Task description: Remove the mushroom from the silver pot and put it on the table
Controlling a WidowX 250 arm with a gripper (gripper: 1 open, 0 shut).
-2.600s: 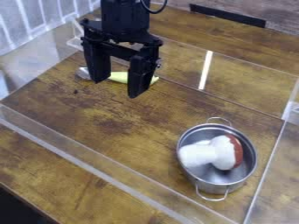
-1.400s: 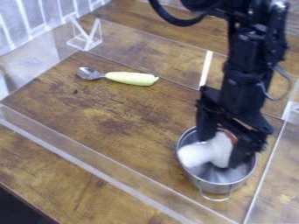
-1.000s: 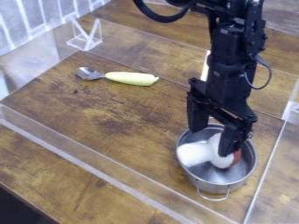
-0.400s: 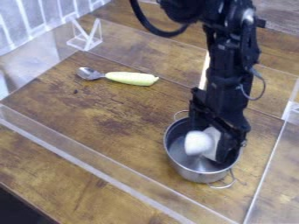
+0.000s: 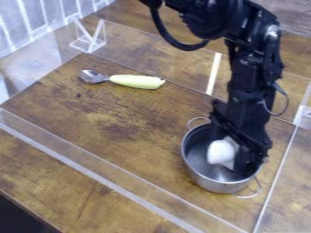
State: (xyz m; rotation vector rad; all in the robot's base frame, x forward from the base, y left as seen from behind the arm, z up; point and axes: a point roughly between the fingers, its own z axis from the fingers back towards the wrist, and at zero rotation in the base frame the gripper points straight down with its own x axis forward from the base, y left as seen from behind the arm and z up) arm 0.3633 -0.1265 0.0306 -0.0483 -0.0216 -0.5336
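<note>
Nearest the camera, the silver pot (image 5: 206, 176) sits at the right of the table (image 5: 109, 127) with the mushroom (image 5: 219, 152) inside it, so the removal is not yet done. The gripper (image 5: 235, 150) reaches straight down into the pot, its dark fingers (image 5: 255, 151) standing on either side of the white stem (the cap is hidden behind them). Whether they press the mushroom or merely flank it I cannot tell. What remains, by my reckoning: secure the grasp, lift, set it on bare wood. Farther back lies a spoon (image 5: 122, 80), well apart
</note>
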